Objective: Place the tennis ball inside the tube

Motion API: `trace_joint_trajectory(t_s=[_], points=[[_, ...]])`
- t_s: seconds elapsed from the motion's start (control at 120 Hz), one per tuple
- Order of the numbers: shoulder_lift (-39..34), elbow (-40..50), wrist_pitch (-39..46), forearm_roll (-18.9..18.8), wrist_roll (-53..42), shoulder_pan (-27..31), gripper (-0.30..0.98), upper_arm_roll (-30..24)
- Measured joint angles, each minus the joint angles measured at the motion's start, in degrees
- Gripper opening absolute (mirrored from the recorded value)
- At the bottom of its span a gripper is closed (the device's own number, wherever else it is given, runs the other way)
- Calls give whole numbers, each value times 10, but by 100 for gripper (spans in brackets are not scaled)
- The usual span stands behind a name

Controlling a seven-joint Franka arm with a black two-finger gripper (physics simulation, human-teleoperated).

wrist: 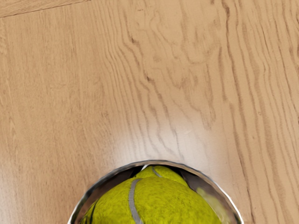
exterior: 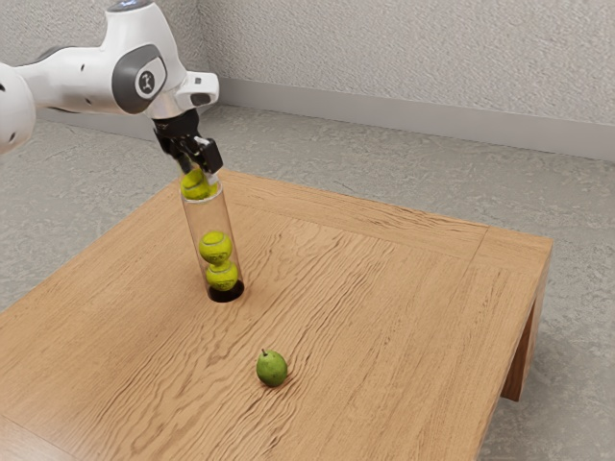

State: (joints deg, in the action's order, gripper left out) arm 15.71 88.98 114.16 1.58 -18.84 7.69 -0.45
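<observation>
The black gripper [exterior: 201, 171] is above the mouth of the clear upright tube [exterior: 203, 219], shut on a tennis ball [exterior: 194, 184]. That yellow-green ball sits at the tube's rim, its upper part above it. Low inside the tube, two other tennis balls are stacked, the upper one [exterior: 215, 247] over the lower one [exterior: 222, 278], above a black base. In the wrist view the near ball [wrist: 154, 203] lies within the ring of the tube's rim [wrist: 101, 177], with part of another ball [wrist: 163, 172] visible past it.
A green pear-like fruit [exterior: 272, 369] lies on the wooden table [exterior: 384, 336], well apart from the tube, toward the exterior view's bottom. The table's far edge runs behind the tube, with a textured wall beyond.
</observation>
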Motion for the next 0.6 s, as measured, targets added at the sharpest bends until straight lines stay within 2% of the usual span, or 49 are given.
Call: trace_joint_trajectory(t_s=[0.25, 0.375, 0.433, 0.5, 0.6], points=[[-17, 2, -7, 4, -6, 4, 63, -2], [-148, 59, -66, -1, 8, 13, 66, -27], [-184, 67, -96, -9, 19, 13, 66, -45], [-193, 52, -131, -13, 35, -13, 67, -40], [-188, 21, -171, -16, 57, -118, 68, 47]])
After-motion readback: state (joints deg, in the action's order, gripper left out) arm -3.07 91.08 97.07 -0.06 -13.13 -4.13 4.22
